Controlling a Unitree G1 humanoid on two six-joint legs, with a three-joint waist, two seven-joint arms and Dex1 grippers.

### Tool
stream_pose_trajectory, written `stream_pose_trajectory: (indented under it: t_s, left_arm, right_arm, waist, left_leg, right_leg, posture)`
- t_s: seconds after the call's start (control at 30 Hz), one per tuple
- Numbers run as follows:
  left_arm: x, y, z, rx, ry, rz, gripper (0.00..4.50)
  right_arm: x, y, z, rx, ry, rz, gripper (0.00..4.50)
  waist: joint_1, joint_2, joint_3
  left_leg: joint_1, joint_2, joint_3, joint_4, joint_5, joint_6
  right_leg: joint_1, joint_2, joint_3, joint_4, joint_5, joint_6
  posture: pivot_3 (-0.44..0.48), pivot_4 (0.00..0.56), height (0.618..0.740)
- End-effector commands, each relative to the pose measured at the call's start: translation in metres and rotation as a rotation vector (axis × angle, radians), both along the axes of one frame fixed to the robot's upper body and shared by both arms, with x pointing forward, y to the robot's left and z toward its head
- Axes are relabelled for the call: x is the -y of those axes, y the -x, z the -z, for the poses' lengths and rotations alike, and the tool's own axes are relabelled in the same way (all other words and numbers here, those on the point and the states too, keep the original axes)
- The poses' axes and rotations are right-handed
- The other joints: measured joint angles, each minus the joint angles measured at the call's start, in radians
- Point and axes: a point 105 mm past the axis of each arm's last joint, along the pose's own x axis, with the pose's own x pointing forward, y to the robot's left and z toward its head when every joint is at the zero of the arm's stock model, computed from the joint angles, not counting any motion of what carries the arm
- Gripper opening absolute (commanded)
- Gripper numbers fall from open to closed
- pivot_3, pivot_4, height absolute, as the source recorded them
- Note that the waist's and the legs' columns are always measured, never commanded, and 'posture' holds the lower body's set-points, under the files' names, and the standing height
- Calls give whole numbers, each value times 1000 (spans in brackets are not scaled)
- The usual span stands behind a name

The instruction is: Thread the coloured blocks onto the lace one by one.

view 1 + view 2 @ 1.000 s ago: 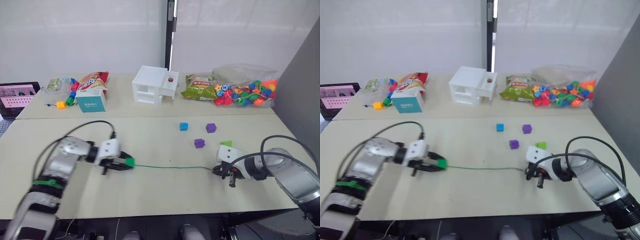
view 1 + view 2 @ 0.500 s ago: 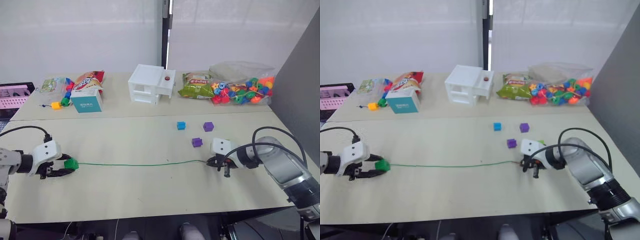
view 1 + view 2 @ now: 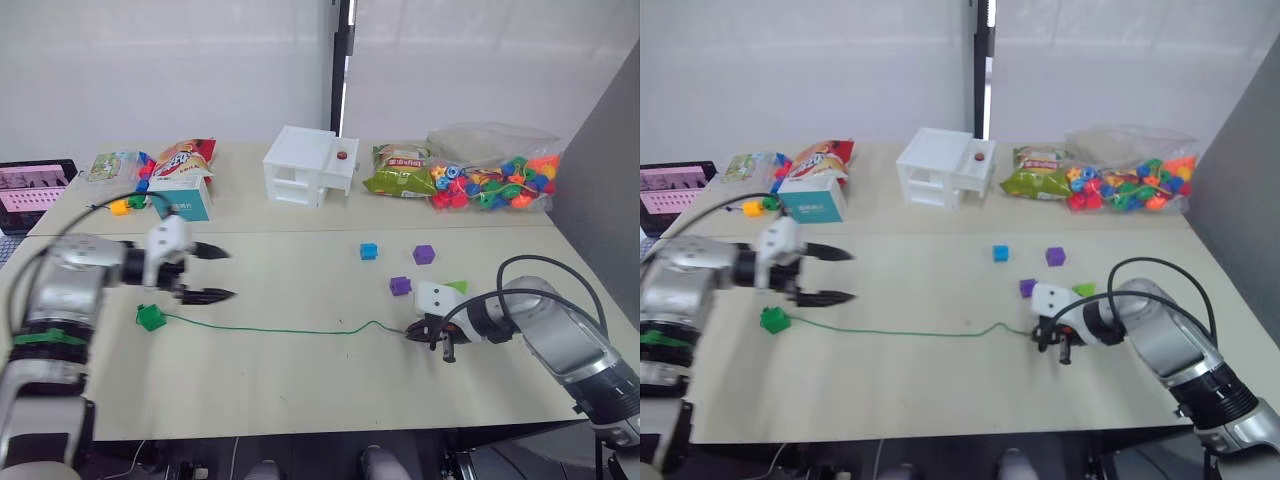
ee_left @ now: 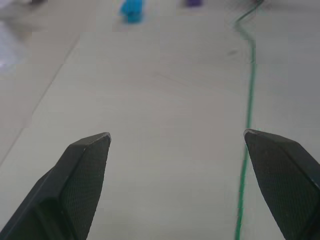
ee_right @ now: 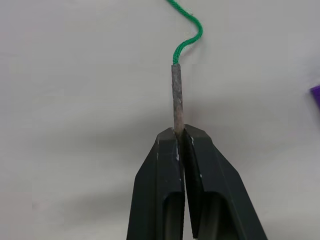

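The right gripper's (image 5: 180, 134) two black fingers (image 5: 160, 185) are pressed together on the stiff brownish tip (image 5: 176, 95) of the lace (image 3: 270, 330), which juts out straight beyond the fingertips before the green cord curls away. The left gripper's (image 3: 213, 273) fingers (image 4: 82, 170) are spread wide with nothing between them, held well above the table (image 3: 300, 390); in the left wrist view the green cord runs along the table beside one fingertip without touching it.

From the right gripper the lace makes a small bend, then stretches across the table to the dark green cube (image 3: 150, 318), which sits at the lace's far end, near the left gripper and clear of its fingers. The light green wedge (image 3: 456, 287) lies just beside the right gripper, on its far side. One purple cube (image 3: 400, 286) lies near the wedge, towards the dark green cube's side. The other purple cube (image 3: 423, 254) and the blue cube (image 3: 368, 251) lie farther back from the lace, near each other but apart.

Well beyond the lace, along the back of the table, stand a white box (image 3: 308, 168), snack bags (image 3: 398, 172), a clear bag of mixed beads (image 3: 495, 180) and a teal carton (image 3: 181, 203).
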Motion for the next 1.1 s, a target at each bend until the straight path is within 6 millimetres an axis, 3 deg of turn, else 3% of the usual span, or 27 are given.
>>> stream_pose_trajectory:
  t_s: [0.03, 0.13, 0.37, 0.47, 0.7, 1.0, 1.1]
  left_arm:
    - [54, 19, 1, 0, 44, 163, 4493]
    - [92, 29, 15, -3, 99, 234, 4493]
    - [142, 45, 43, 9, 148, 317, 4493]
    - [147, 48, 49, 8, 140, 331, 4493]
    - [151, 48, 53, 13, 136, 333, 2368]
    - [155, 47, 51, 5, 162, 315, 2368]
    - [155, 46, 51, 7, 156, 315, 1616]
  right_arm:
    - [-20, 7, -19, 32, -45, -50, 0]
    - [-31, 13, -22, 25, -61, -75, 0]
    - [-40, 19, -22, 18, -67, -88, 0]
    - [-41, 21, -22, 14, -68, -86, 0]
    - [-40, 22, -22, 8, -68, -80, 0]
    - [-39, 20, -24, 12, -67, -77, 0]
    - [-38, 20, -25, 13, -66, -74, 0]
  waist:
    - [-2, 0, 0]
    - [2, 0, 0]
    - [11, 0, 0]
    - [12, 0, 0]
    - [12, 0, 0]
    - [13, 0, 0]
    - [13, 0, 0]
  left_leg:
    - [0, 0, 0, 1, 0, 0]
    - [-2, 0, -1, 3, 0, 0]
    - [-3, -1, -1, 8, -1, 1]
    - [-3, -1, -1, 8, -1, 1]
    - [-3, -1, -1, 8, -1, 1]
    - [-3, -1, -1, 8, -1, 1]
    - [-3, -1, -1, 8, -1, 1]
  right_leg:
    - [0, 0, 0, 0, 0, 0]
    - [0, 0, 0, -1, 0, 0]
    - [0, 0, 0, -3, 0, 0]
    - [0, 0, 0, -3, 0, 0]
    - [1, 0, 0, -3, 0, 0]
    - [1, 0, 0, -3, 0, 0]
    - [1, 0, 0, -3, 0, 0]
  posture:
    - [0, 150, 740]
    - [0, 150, 740]
    - [0, 150, 740]
    - [0, 150, 740]
    - [0, 150, 740]
    - [0, 150, 740]
    - [0, 150, 740]
